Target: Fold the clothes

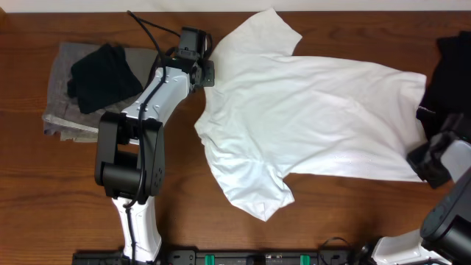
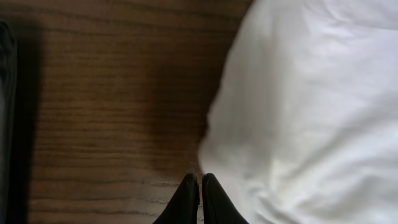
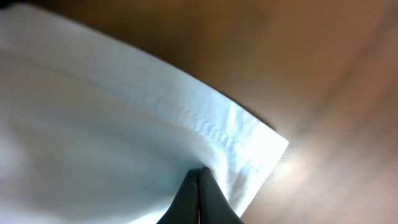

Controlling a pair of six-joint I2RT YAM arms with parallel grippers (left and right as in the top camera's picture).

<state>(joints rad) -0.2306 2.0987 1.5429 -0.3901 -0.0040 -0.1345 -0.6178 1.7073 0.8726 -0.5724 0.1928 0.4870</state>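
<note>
The white T-shirt [image 1: 316, 118] lies spread on the wooden table, plain face up, with its sleeves at the back [image 1: 268, 33] and at the front [image 1: 254, 195] and its hem to the right. No print shows. My left gripper [image 1: 208, 72] is shut at the shirt's left edge by the shoulder. In the left wrist view its fingertips [image 2: 200, 180] meet right at the edge of the white cloth [image 2: 311, 118]. My right gripper [image 1: 423, 158] is shut on the hem's front right corner. In the right wrist view the fingertips [image 3: 200, 171] pinch the stitched hem [image 3: 205, 127], which puckers there.
A black garment [image 1: 103, 73] lies on a grey folded cloth [image 1: 62, 110] at the far left. Another black item [image 1: 449, 70] sits at the right edge, just beyond the hem. Bare wood [image 1: 331, 213] shows in front of the shirt.
</note>
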